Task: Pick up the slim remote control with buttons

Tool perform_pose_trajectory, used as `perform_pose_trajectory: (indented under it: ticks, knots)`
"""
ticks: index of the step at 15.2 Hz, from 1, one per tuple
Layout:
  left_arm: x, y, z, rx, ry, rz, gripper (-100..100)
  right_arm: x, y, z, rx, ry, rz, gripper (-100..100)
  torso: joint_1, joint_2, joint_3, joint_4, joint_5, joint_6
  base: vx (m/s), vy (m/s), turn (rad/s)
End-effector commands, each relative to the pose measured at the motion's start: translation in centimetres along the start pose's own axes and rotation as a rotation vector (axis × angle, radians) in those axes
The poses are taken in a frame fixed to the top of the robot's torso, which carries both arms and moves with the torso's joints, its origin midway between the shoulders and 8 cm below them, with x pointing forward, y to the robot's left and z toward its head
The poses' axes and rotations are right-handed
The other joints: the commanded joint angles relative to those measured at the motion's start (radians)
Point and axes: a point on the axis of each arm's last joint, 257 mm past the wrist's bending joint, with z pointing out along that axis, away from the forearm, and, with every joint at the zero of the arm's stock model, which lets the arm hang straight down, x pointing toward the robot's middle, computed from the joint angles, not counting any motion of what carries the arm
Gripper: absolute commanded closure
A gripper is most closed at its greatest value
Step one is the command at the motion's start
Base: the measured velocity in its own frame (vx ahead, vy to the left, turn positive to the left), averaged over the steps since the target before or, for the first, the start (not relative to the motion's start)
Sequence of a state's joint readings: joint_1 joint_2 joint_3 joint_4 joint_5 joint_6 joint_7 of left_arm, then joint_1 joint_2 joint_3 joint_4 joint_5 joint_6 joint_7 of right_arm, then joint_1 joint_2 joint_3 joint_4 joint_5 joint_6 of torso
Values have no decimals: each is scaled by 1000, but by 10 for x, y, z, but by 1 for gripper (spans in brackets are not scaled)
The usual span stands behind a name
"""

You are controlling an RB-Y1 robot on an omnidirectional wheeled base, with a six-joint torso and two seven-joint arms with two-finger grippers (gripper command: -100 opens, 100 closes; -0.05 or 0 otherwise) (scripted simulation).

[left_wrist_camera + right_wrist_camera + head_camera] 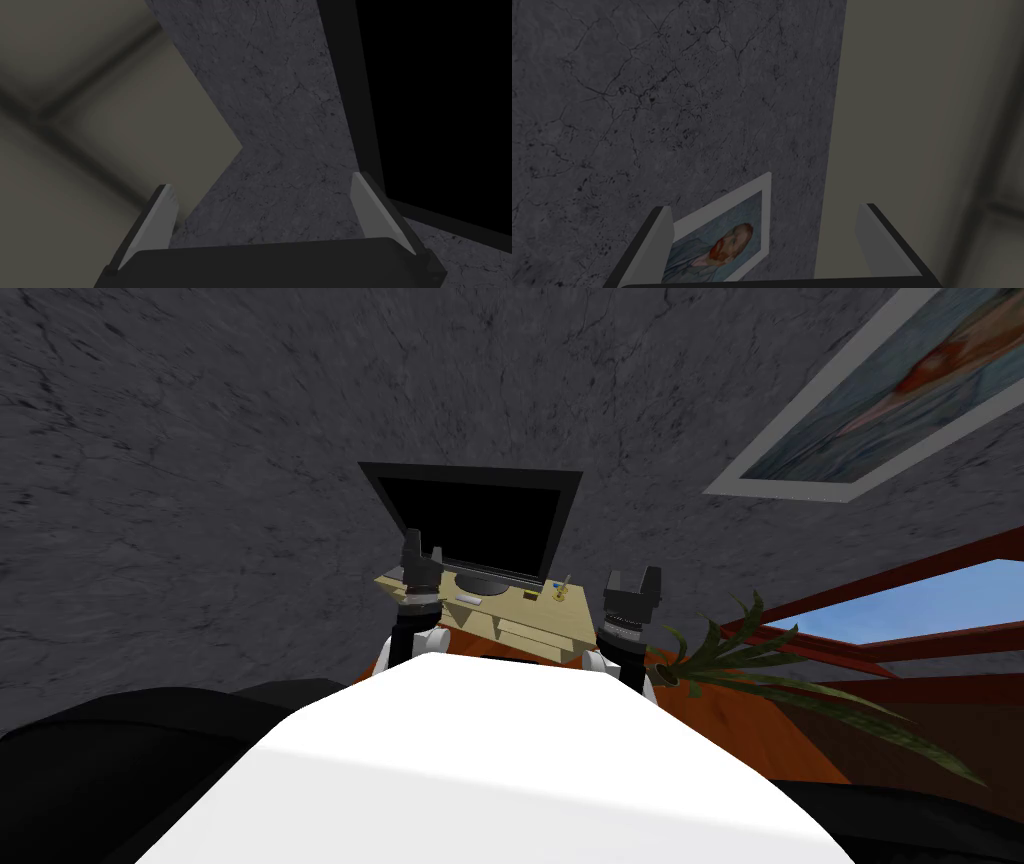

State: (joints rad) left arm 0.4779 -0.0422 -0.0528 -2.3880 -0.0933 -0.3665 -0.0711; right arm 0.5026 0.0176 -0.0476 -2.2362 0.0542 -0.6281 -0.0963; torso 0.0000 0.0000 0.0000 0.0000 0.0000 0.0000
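Pale grey and slim, the remote lies flat on the tan surface, at about 7 o'clock from the TV's base, and neither hand touches it. Left hand hovers near, at the remote's 11 o'clock, its fingers spread wide and released with nothing between them. Right hand hangs well apart at the remote's 3 o'clock, its fingers likewise parted and empty. A small yellow thing stands on the surface towards that side.
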Motion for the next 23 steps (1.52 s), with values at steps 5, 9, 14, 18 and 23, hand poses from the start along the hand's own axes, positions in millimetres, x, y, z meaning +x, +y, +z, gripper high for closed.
perform_pose_trajectory:
  ticks: [5, 9, 14, 18, 23]
  knots:
    - [14, 57, -1, -118, 90, 59, -100, 0, 0, 0, 0, 0, 0, 0, 2, -1, -1, 0, 0, 0, 6, 19, -21]
    - [17, 97, -4, -201, 124, 94, -100, 0, 0, 0, 0, 0, 0, 0, 3, -1, -1, 0, 1, 0, 9, 28, -26]
    - [16, 142, -8, -299, 151, 135, -100, 0, 0, 0, 0, 0, 0, 0, 2, -1, -1, 0, 1, 0, 8, 22, -19]
    - [11, 183, -9, -392, 169, 178, -100, 0, 0, 0, 0, 0, 0, 0, 2, -1, -1, 0, 1, 0, 8, 28, -22]
    - [6, 218, -19, -473, 179, 201, -100, 0, 0, 0, 0, 0, 0, 0, 2, -1, -1, 0, 1, 0, 8, 20, -19]
